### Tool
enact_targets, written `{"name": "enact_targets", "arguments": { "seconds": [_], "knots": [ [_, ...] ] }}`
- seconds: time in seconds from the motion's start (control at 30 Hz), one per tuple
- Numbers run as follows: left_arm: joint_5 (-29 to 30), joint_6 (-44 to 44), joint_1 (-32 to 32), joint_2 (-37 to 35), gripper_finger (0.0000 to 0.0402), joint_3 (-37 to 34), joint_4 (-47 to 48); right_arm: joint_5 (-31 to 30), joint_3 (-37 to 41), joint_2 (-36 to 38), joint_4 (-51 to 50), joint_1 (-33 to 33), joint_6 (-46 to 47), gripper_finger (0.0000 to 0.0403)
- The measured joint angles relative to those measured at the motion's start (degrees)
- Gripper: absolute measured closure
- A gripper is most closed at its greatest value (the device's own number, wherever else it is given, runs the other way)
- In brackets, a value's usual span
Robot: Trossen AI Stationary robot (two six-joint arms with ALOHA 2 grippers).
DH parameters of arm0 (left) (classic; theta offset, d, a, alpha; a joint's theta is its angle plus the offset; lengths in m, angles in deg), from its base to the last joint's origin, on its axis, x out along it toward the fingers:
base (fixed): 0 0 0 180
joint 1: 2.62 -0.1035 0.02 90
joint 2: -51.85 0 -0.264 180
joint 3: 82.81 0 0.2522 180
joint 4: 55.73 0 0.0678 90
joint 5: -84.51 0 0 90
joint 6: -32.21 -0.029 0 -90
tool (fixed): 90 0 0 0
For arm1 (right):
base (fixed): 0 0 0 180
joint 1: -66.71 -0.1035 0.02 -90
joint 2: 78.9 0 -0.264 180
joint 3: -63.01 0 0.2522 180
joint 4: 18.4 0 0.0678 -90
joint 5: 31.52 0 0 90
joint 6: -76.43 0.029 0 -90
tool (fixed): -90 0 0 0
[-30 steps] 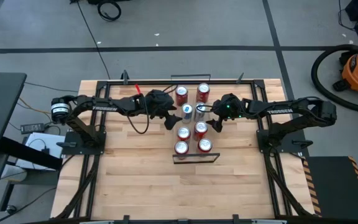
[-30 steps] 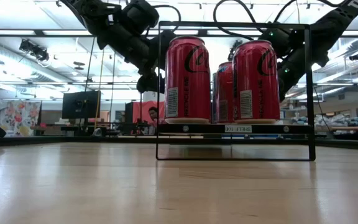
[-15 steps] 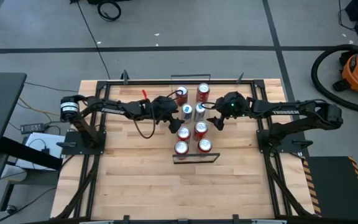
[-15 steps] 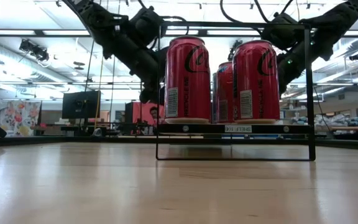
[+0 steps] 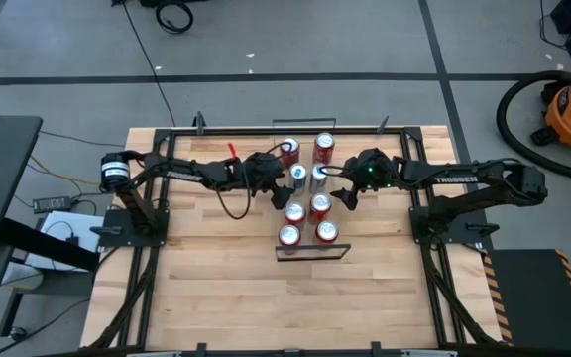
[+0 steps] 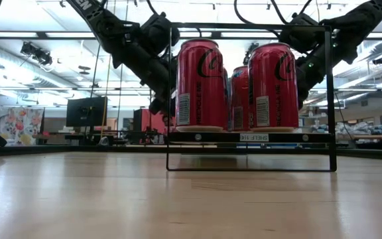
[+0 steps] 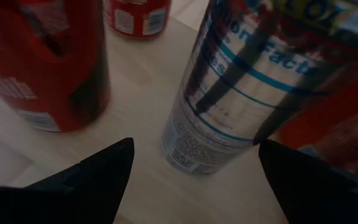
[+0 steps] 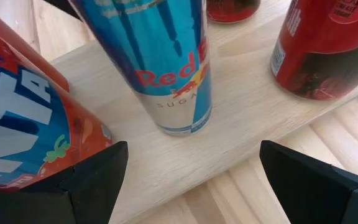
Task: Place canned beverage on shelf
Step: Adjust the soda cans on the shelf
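In the high view, the left gripper (image 5: pixel 274 182) is hovering at the shelf (image 5: pixel 311 250), with a silver-blue can (image 5: pixel 298 177) right at its fingertips. The right gripper (image 5: pixel 338 190) is reaching in from the opposite side, close to a second slim can (image 5: pixel 318 177). Red cans (image 5: pixel 288 235) are standing in pairs to either side of both grippers.

In the low view, two red cans are filling the shelf's near end and hiding both grippers behind them. Only the arms are showing, slanting down from above.

In the left wrist view, the left gripper (image 7: pixel 194 146) is standing released, its fingers (image 7: pixel 98 177) spread to either side of the silver-blue can (image 7: pixel 241 81) and not touching it. The can is standing upright just ahead, between them.

In the right wrist view, the right gripper (image 8: pixel 192 148) is likewise wide apart and empty. A Red Bull can (image 8: pixel 166 62) is standing upright on the shelf board (image 8: pixel 253 118) just ahead of it, between an orange can (image 8: pixel 23 124) and a red can (image 8: pixel 328 50).

This looks like the placing step, with the left gripper at the can. I cannot tell whether it is about to grasp or let go. A grasp would call for closing squarely on the slim can; a retreat would call for backing straight out without clipping the neighbours.
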Motion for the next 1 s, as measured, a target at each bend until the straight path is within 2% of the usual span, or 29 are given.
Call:
{"name": "enact_targets", "arguments": {
  "seconds": [0.3,0.53,1.0],
  "knots": [
    [0.55,0.05,-0.77,0.0,0.0045,0.0,0.43,-0.02,0.0,0.0,0.0,0.0,0.25,0.0027],
    [-6.59,-1.09,-0.77,0.0,0.0045,0.0,-0.87,0.0,0.0,1.85,-0.81,0.01,-0.38,0.0027],
    [-4.8,-7.74,-1.03,0.0,0.0045,0.0,-3.47,0.02,0.0,5.33,-0.83,0.11,-0.1,0.0027]
  ]
}}
